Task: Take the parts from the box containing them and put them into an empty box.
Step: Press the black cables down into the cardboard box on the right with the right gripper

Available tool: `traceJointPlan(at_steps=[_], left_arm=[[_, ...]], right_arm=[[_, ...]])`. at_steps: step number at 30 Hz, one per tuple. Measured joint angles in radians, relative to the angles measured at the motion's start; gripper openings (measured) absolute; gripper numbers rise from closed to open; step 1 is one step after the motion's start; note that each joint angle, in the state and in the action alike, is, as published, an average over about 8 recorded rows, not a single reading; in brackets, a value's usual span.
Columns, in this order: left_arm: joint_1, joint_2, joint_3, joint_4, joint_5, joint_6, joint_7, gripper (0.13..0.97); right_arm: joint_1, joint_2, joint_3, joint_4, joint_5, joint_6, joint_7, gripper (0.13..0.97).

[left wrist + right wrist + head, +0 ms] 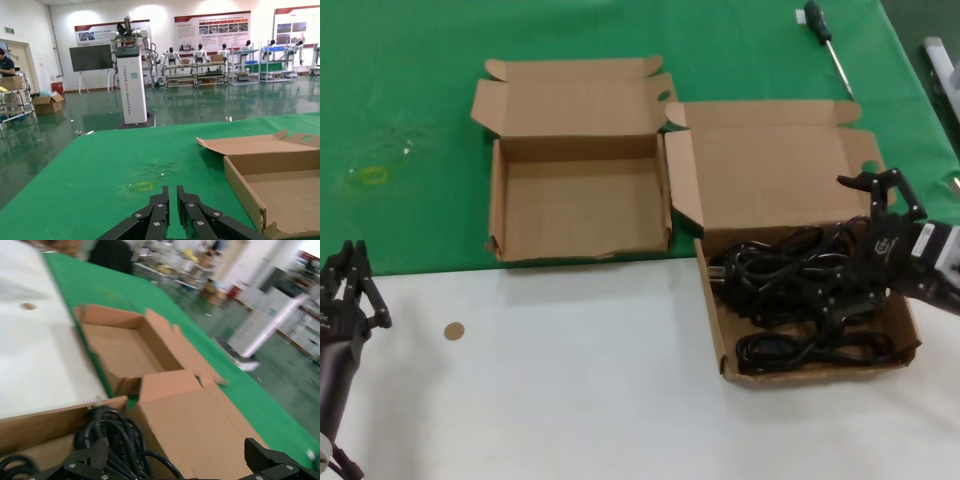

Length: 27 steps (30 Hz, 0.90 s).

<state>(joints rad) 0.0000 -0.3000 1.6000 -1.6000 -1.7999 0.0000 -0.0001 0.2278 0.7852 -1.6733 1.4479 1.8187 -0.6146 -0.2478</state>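
Several black power cords (800, 290) lie tangled in the larger cardboard box (720, 330) at the right, its wide lid (770, 170) folded back. My right gripper (842, 245) hovers over this box, wide open and empty. One finger is above the cords (115, 435) and the other above the lid (200, 425); in the right wrist view the gripper (177, 455) holds nothing. The smaller empty box (580, 200) stands to the left, touching the larger one, and shows in both wrist views (280, 185) (120, 350). My left gripper (353, 250) is shut and idle at the table's left front (172, 192).
A black-handled screwdriver (825, 40) lies on the green mat at the far right. A small brown round spot (454, 331) marks the white table front. A yellow mark (372, 175) is on the mat at the left. A grey object (942, 60) sits at the right edge.
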Motion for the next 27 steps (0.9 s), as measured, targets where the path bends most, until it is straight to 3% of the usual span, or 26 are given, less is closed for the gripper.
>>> traceJointPlan(at_steps=[13,27], left_arm=[[0.000,0.000,0.000,0.000,0.000,0.000,0.000,0.156],[0.000,0.000,0.000,0.000,0.000,0.000,0.000,0.152]], right_arm=[[0.113,0.106,-0.063,-0.033,-0.040,-0.227,-0.153,0.966],[0.303,0.063,-0.174,-0.175,-0.130,-0.342,-0.256,0.966]])
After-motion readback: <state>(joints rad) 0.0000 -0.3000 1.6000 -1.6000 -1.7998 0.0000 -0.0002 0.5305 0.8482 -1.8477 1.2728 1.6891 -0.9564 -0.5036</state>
